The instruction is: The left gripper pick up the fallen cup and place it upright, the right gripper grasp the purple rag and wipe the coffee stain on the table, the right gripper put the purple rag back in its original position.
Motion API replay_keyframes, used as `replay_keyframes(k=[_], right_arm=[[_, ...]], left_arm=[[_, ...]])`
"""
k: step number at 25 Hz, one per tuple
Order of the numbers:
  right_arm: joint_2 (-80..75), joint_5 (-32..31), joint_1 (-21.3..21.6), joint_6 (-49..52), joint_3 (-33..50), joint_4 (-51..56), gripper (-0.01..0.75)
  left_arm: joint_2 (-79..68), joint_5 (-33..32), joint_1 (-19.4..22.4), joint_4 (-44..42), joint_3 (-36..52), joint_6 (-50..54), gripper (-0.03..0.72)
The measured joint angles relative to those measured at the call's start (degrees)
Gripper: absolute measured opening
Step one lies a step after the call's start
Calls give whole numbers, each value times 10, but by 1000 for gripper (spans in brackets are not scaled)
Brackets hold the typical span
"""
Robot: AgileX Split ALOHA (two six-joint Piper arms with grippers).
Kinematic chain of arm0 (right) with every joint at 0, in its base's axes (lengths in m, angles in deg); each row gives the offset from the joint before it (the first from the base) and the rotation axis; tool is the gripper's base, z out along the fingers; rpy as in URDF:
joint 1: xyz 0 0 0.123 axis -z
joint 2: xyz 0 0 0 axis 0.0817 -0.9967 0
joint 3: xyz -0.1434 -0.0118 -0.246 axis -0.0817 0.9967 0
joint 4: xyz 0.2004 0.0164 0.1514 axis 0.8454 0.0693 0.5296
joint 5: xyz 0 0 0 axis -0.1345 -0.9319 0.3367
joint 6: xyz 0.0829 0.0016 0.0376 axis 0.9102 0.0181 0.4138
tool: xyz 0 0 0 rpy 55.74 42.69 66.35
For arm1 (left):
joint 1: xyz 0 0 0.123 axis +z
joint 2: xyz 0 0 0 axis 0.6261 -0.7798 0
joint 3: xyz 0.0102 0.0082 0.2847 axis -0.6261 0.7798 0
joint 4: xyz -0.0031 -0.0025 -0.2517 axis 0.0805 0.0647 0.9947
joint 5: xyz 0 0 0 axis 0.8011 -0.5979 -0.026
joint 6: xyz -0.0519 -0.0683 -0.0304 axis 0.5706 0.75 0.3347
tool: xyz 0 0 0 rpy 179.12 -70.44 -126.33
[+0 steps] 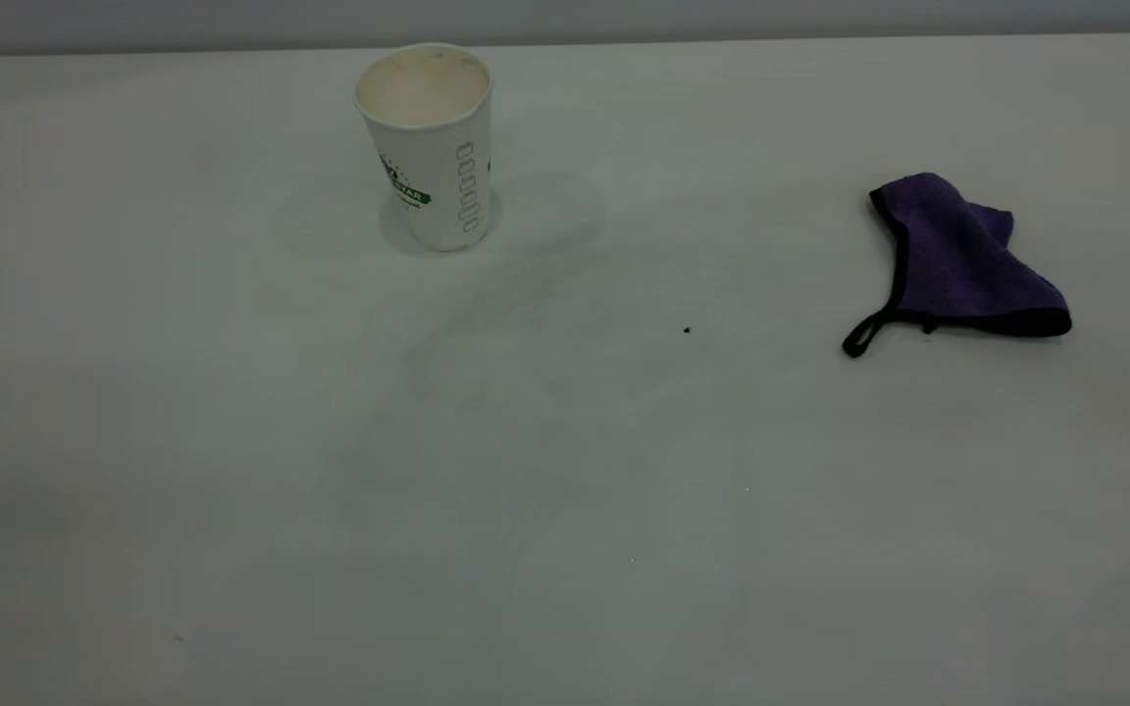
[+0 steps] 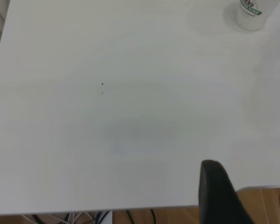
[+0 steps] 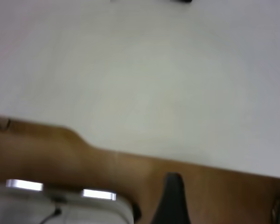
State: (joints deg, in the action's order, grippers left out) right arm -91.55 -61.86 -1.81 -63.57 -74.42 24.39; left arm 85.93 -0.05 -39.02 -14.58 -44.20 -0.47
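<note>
Cup (image 2: 252, 13) top cropped; left pincer (image 2: 245, 196) half cut off.

The cup (image 1: 433, 147), white paper with green lettering, stands upright near the table's (image 1: 565, 510) far edge, left of centre. The purple rag (image 1: 962, 263), crumpled with black edging, lies towards the right edge.

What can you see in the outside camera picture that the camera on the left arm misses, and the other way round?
Only the exterior view shows the purple rag lying crumpled at the right, the whole upright cup with its cream inside, and a tiny black speck between them. Neither arm appears there.

Only the left wrist view shows a black finger of the left pincer over the table's near edge, with wooden floor and cables below it.

Both show the white table and the cup, though the wrist view catches only its lower part.
</note>
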Motion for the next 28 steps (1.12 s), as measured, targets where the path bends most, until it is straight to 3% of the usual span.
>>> replay_keyframes(k=[8,28], right_arm=[[128,51,53,-15,66,0,669],[247,49,58,-17,71,2,641]], left_arm=[[0,0,0,0,0,0,391],[0,0,0,0,0,0,391]])
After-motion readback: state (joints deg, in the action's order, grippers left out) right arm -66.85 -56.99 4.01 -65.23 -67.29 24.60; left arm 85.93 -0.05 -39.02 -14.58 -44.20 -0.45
